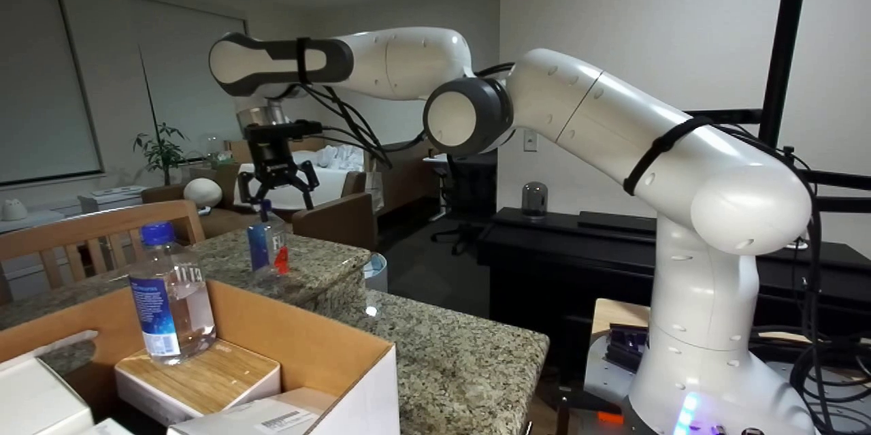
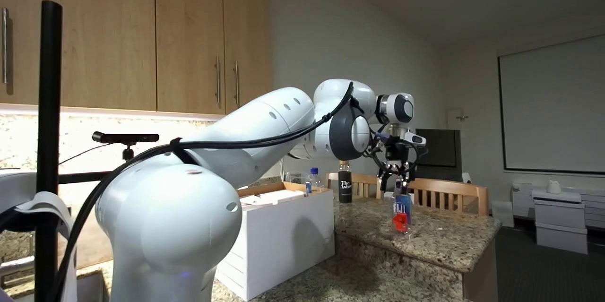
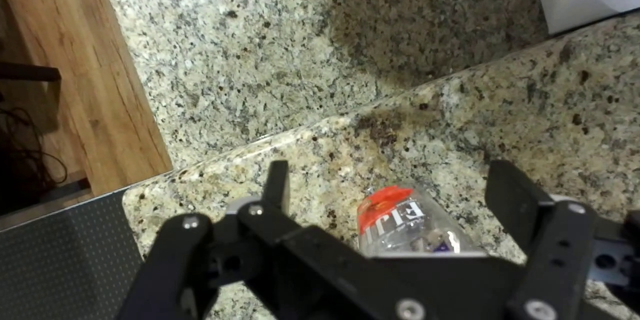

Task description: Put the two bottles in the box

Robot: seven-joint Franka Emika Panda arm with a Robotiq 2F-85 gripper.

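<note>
Hanging, jaws apart, from the outstretched arm (image 1: 571, 101), the gripper (image 1: 282, 202) partly hides the red-marked bottle (image 3: 395, 222) in the wrist view.

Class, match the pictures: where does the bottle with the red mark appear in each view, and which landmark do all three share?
In an exterior view: the bottle with the red mark is left of centre, below the gripper.
In an exterior view: the bottle with the red mark is right of centre, lower half.
Wrist view: right of centre, lower half, partly hidden by the gripper.
Shared landmark: the speckled stone counter beneath it.
</note>
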